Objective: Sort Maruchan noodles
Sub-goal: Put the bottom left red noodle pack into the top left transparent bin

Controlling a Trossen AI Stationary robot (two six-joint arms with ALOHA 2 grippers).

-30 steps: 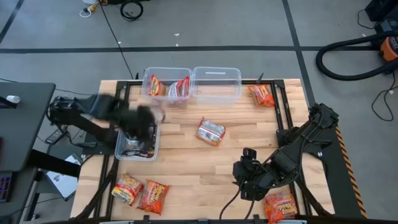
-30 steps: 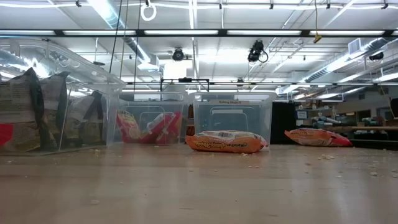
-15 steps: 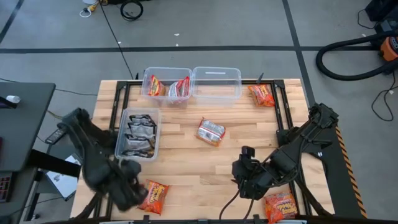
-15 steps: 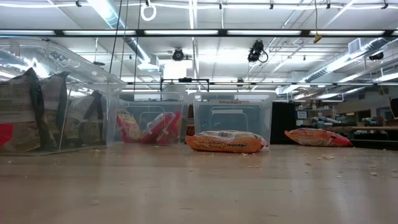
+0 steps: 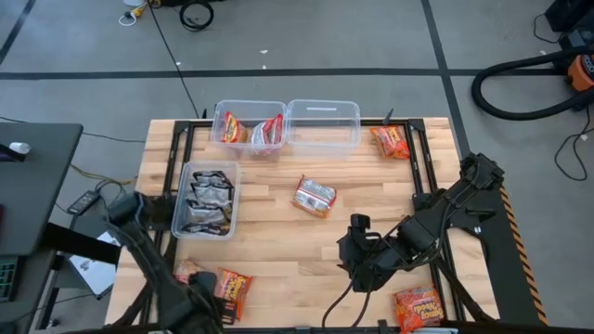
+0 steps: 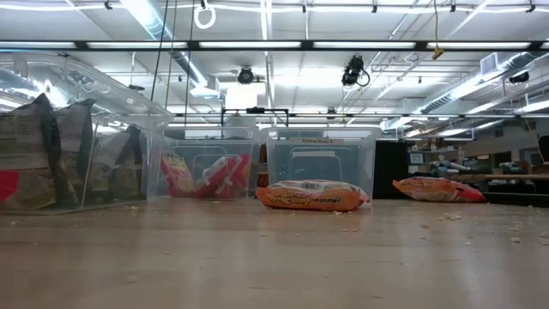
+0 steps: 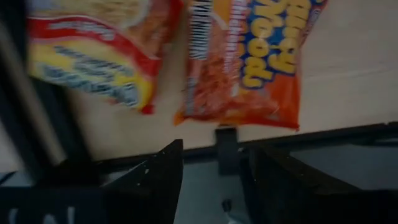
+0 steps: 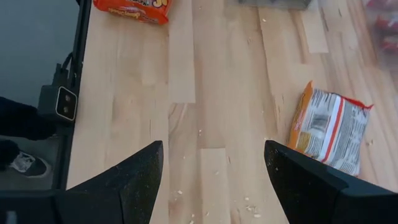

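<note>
The Maruchan noodles are scattered. A yellow-and-red packet (image 7: 93, 56) and an orange packet (image 5: 230, 289) lie flat at the table's near left. My left gripper (image 7: 217, 155) hangs open over the near edge just beside them, pointing down, with nothing between its fingers. A silver-and-orange packet (image 5: 314, 196) lies at mid-table. My right gripper (image 5: 357, 255) hovers open near and right of it, tilted down. Other orange packets lie at the far right (image 5: 390, 141) and the near right (image 5: 418, 306).
A clear bin (image 5: 206, 198) at the left holds silver-black packets. At the far edge one clear bin (image 5: 249, 128) holds red packets, and the clear bin (image 5: 323, 125) beside it shows none. Crumbs dot the wood. Black frame rails run along the table's sides.
My left gripper has swung from above the left bin toward the table's near edge and gone down, its wrist rolling on the way. It now hangs beside the two near-left packets. No packet has moved.
</note>
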